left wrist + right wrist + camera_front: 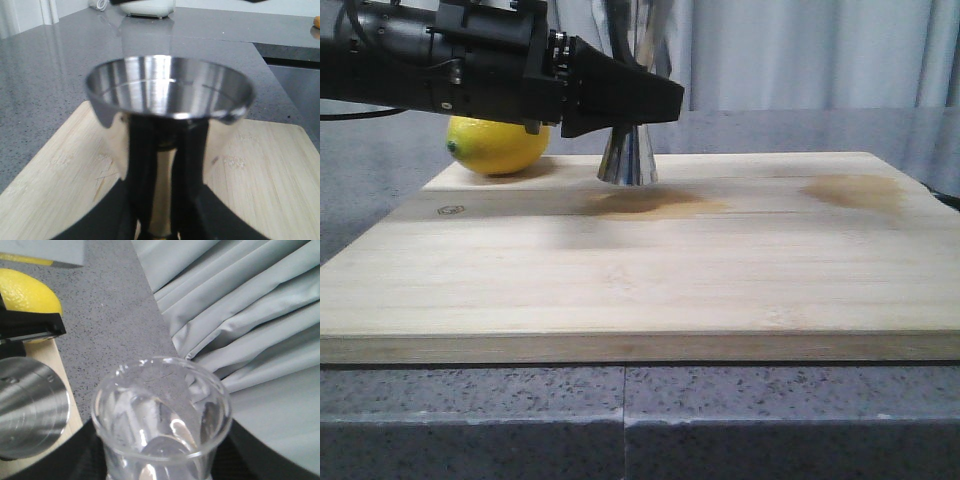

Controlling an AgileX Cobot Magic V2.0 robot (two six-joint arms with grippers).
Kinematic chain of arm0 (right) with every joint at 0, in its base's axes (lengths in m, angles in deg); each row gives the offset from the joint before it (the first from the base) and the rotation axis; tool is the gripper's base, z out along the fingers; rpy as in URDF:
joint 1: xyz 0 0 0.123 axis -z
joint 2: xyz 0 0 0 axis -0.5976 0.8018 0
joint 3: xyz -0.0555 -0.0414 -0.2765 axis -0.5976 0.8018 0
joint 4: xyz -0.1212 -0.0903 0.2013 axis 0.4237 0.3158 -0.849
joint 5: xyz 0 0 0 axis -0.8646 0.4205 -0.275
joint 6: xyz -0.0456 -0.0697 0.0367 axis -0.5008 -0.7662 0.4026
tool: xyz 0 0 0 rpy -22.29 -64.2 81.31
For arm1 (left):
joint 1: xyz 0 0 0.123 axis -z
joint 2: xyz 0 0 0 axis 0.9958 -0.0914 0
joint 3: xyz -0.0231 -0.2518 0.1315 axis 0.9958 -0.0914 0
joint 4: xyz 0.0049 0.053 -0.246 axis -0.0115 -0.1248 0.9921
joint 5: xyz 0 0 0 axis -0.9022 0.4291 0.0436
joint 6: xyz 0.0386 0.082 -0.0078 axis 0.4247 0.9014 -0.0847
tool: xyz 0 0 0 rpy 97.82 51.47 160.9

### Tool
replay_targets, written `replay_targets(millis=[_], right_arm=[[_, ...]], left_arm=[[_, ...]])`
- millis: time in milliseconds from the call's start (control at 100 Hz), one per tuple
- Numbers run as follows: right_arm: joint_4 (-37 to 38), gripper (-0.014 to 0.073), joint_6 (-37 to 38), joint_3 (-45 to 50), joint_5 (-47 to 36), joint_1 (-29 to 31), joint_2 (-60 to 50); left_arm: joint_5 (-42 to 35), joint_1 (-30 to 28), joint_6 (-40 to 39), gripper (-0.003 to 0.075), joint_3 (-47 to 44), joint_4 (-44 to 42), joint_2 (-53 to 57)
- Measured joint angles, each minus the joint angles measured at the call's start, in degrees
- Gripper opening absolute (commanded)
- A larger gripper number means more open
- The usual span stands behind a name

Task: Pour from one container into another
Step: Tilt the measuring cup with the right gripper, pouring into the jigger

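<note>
on board [650, 270], jigger [627, 160] in left pincer [630, 98]

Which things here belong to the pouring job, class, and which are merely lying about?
Part of the job:
glass beaker, held in the right gripper
steel jigger, gripped by the left gripper, standing on the board

Just lying about:
lemon
wooden cutting board
grey curtain

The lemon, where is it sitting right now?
In the front view the yellow lemon rests at the wooden cutting board's far left corner, just left of the shiny steel jigger, partly hidden behind the left end effector.
</note>
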Motion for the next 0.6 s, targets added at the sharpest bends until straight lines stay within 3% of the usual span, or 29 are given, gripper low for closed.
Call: replay_targets(millis=[190,600], right_arm=[[0.5,0.0337,0.0,0.0,0.0,0.0,0.0],[2.69,0.0335,0.0,0.0,-0.1,0.0,0.0]], left_arm=[[0.0,0.0,0.0,0.0062,0.0,0.0,0.0],[0.0,0.0,0.0,0.0062,0.0,0.0,0.0]])
